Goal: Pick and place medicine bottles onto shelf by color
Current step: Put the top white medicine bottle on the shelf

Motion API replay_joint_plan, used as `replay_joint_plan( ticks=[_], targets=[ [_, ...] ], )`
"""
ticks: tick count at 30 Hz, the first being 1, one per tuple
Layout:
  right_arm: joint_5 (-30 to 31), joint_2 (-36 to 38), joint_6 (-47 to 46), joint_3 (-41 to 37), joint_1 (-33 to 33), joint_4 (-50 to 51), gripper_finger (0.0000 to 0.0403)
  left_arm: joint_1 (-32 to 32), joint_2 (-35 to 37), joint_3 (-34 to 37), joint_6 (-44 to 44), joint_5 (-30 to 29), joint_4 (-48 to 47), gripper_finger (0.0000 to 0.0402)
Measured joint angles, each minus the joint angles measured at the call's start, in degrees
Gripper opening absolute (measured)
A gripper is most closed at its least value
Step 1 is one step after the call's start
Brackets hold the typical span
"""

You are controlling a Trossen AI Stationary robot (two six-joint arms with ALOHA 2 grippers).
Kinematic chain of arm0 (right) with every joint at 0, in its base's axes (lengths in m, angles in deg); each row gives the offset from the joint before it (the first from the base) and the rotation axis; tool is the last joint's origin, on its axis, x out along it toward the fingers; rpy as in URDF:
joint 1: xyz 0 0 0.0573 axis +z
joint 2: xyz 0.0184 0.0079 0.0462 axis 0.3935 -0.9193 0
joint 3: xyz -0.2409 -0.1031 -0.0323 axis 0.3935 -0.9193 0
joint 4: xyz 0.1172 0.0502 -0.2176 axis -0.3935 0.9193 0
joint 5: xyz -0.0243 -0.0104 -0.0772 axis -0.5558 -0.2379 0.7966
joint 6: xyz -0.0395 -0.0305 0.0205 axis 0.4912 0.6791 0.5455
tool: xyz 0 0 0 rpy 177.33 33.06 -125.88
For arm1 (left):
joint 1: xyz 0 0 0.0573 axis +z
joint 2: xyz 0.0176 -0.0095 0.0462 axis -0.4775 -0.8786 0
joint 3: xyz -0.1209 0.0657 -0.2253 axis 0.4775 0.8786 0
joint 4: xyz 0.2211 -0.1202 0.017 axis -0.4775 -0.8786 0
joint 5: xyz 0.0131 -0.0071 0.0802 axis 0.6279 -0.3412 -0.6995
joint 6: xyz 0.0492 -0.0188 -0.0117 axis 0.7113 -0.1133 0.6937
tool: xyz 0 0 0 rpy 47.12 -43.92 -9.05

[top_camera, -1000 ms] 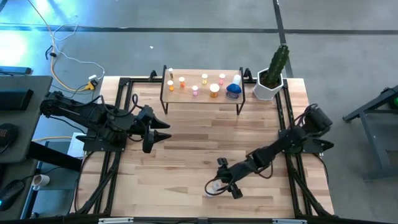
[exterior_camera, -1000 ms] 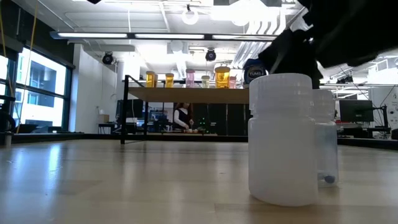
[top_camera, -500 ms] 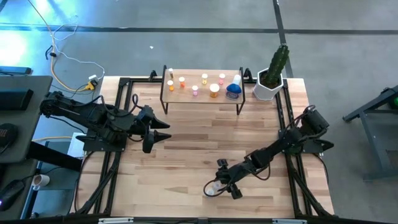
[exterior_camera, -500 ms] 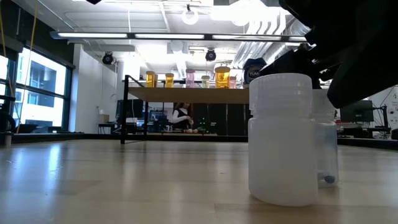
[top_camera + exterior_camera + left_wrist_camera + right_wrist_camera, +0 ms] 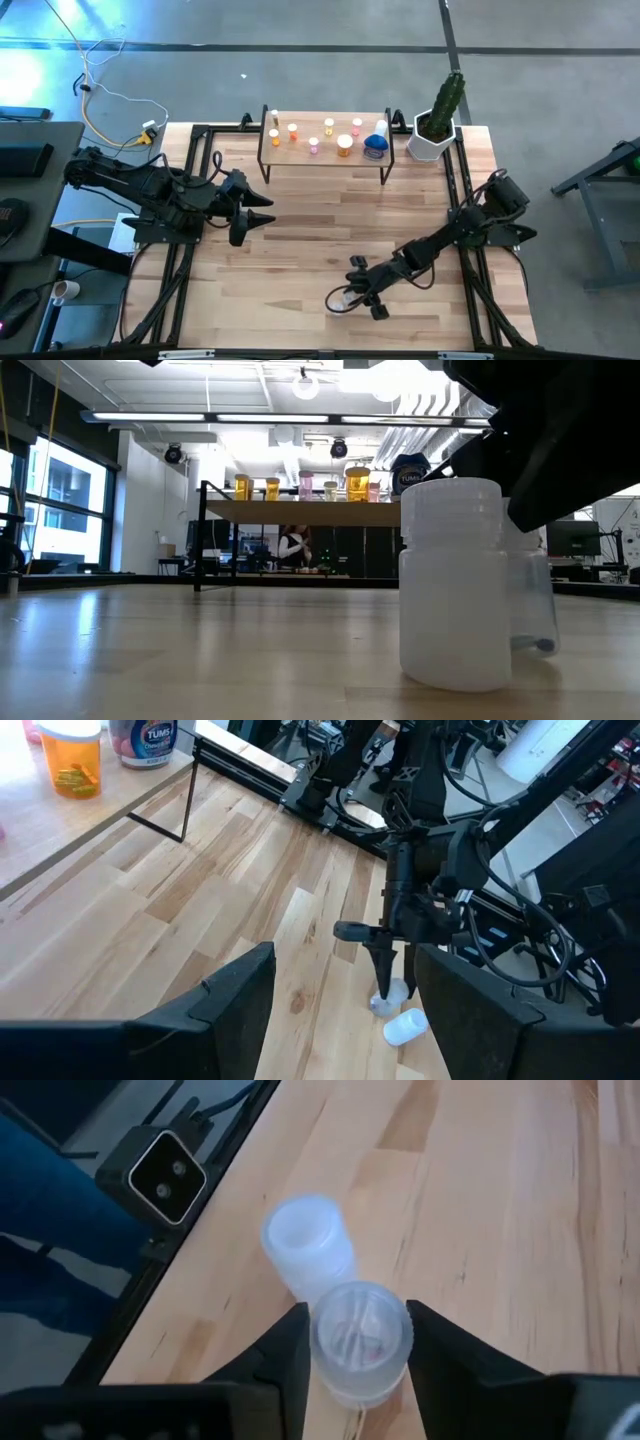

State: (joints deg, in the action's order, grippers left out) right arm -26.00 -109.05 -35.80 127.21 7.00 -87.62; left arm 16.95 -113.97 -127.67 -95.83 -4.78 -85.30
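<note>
The left arm waits over the left side of the wooden table, and the left gripper hangs in the air with its two fingers spread apart and nothing between them. It points toward the middle of the table.

At the far side of the table stands the shelf, a light-wood board on thin black legs. On it the medicine bottles are in a row: orange bottles at its left end, a small pink bottle near the middle, a wider orange bottle after it, and a blue jar at its right end. In the left wrist view this jar carries a label and stands just beside the orange bottle. To the right of the shelf, at the table's far right corner, is a white pot with a green cactus.

At the near edge of the table, right of the middle, the right arm reaches down low. The right gripper has its fingers against both sides of a clear bottle, which is tilted between them with something small and pink inside. Just beside this bottle stands a white bottle with a white cap, upright and free. In the low view the white bottle is in front and the clear bottle is partly hidden behind it, under the dark gripper.
</note>
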Motion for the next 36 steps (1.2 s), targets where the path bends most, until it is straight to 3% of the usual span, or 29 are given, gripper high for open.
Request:
replay_joint_plan(
  ticks=[10,16,36],
  targets=[
    [0.0,2.5,-4.6,0.0,-3.7,3.4,0.0123,0.0,0.0,0.0,0.2,-0.1,-0.3,0.0227],
    [0.3,7.0,-4.5,0.0,-7.3,4.2,0.0121,0.0,0.0,0.0,2.6,-2.9,-0.5,0.0227],
    [14.6,26.8,-5.5,0.0,-24.7,3.7,0.0122,0.3,0.0,0.0,13.4,-14.9,-0.4,0.0227]
  ],
)
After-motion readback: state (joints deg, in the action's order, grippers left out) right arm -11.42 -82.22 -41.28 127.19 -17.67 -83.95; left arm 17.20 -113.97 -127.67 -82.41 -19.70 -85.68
